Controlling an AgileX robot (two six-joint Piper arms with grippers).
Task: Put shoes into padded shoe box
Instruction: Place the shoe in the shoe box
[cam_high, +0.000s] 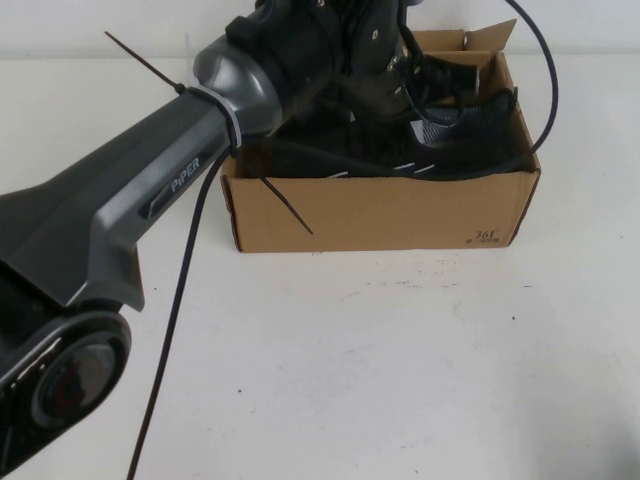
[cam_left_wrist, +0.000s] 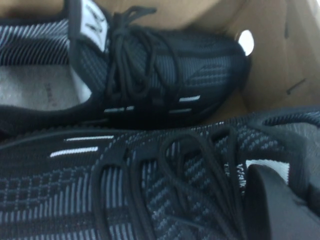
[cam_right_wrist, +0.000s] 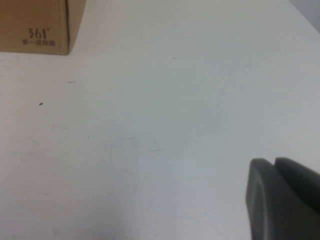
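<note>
A white surface (cam_high: 400, 360) fills the near part of the high view, bare and open from the front edge up to the box, with plenty of free room on the robot's right. The left arm (cam_high: 130, 210), dark grey and marked "PIPER", rises from the near left corner and reaches diagonally away over the box's left end, a black cable (cam_high: 175, 320) hanging beneath it.

The padded shoe box (cam_high: 380, 212), brown corrugated cardboard, sits toward the far side of the surface, its long front wall facing the robot and a small dark printed mark (cam_high: 487, 237) at its lower right corner. Short flaps stand up at its far right end. Both shoes (cam_high: 470, 135) lie inside, black knit with short white dashes showing just above the front rim.

The left tool is over the box's interior, but the arm's own bulk hides it from above, so from there it cannot be told whether it is spread or pressed together. The left wrist view looks down on the pair side by side, the far shoe (cam_left_wrist: 165, 75) with its toe close to a cardboard wall, the near shoe (cam_left_wrist: 150, 190) filling the frame, and a dark part, possibly a finger, at one corner.

The right wrist view alone shows the right tool (cam_right_wrist: 285, 200), low over bare white surface well apart from the box corner (cam_right_wrist: 35, 27); its fingers look pressed together.
</note>
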